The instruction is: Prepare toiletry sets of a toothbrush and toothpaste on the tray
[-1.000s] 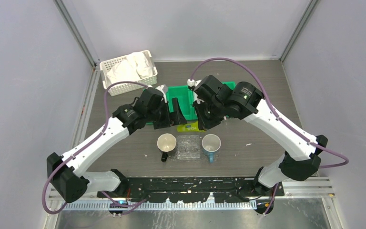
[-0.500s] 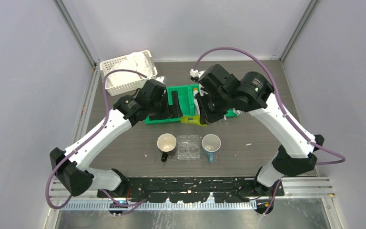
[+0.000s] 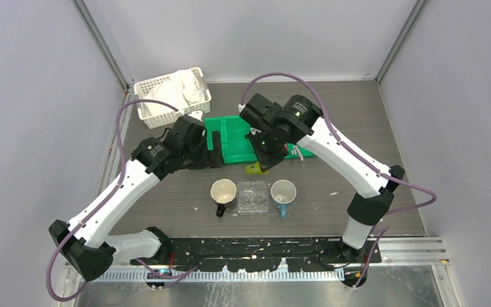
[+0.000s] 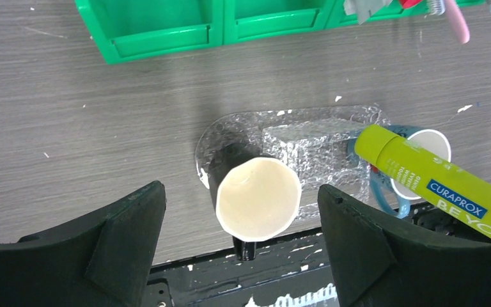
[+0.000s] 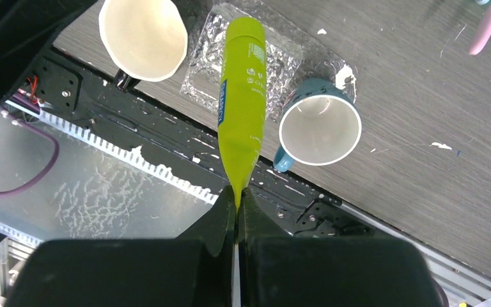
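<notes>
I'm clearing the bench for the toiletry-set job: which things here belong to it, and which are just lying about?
Job: yellow-green tube, held in the right pincer; pink toothbrush; clear tray; cream mug; blue mug; green bin.
Lying about: white basket.

top external: high behind near edge, looks down on whole desk [image 3: 371, 102] | left wrist: close above desk middle, facing down | right wrist: close above near edge, facing down, frame turned | shared by all: tray [image 3: 253, 197], cream mug [image 3: 223, 190], blue mug [image 3: 283, 190], toothpaste tube [image 3: 256, 168]
</notes>
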Controlling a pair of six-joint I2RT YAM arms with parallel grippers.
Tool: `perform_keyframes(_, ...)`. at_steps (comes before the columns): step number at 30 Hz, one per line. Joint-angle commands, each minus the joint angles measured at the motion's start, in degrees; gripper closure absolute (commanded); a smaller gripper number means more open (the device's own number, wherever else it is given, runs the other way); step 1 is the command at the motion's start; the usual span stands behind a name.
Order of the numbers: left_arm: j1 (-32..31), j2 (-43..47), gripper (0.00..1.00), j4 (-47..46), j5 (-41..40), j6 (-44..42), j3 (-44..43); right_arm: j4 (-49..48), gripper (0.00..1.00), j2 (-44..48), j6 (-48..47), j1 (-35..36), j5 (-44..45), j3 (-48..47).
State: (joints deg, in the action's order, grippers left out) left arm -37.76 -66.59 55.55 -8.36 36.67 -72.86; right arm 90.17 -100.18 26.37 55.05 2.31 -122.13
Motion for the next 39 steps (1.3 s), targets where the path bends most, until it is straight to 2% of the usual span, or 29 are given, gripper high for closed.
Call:
perform_keyframes(1, 1.09, 1.99, 0.1, 0.01, 0.34, -1.94, 1.58, 9.5, 0.99, 3.26, 1.65, 0.41, -2.61, 1.42)
perform_keyframes(6, 2.42, 3.23, 0.1, -1.23, 2.29, -2.25, 3.07, 9.49, 0.99, 5.03, 2.2, 0.81, -3.98, 6.65)
perform_keyframes(13, 2.85, 3.53, 0.1, -4.9, 6.09, -1.4, 4.89, 9.38, 0.99, 7.22, 3.68, 3.16, -4.1, 6.72)
perform_keyframes(19, 2.86, -0.44, 0.12, -13.44, 18.44, 2.86, 3.14, 5.55, 0.99, 8.26, 6.16, 7.29, -4.2, 0.14)
perform_keyframes(22, 2.58, -1.84, 0.15, -15.61, 22.21, 4.9, 1.42, 3.74, 0.99, 9.07, 6.71, 8.39, -0.68, 0.09)
perform_keyframes(32, 0.49, -2.72, 0.17, -16.42, 21.1, 6.8, 1.37, -6.34, 0.99, 13.8, 6.67, 8.36, -0.51, 8.04)
perform_keyframes(39, -2.84, -4.39, 0.18, -17.06, 19.72, 8.17, 0.79, -8.71, 0.99, 11.1, 5.54, 8.29, 1.93, 5.03)
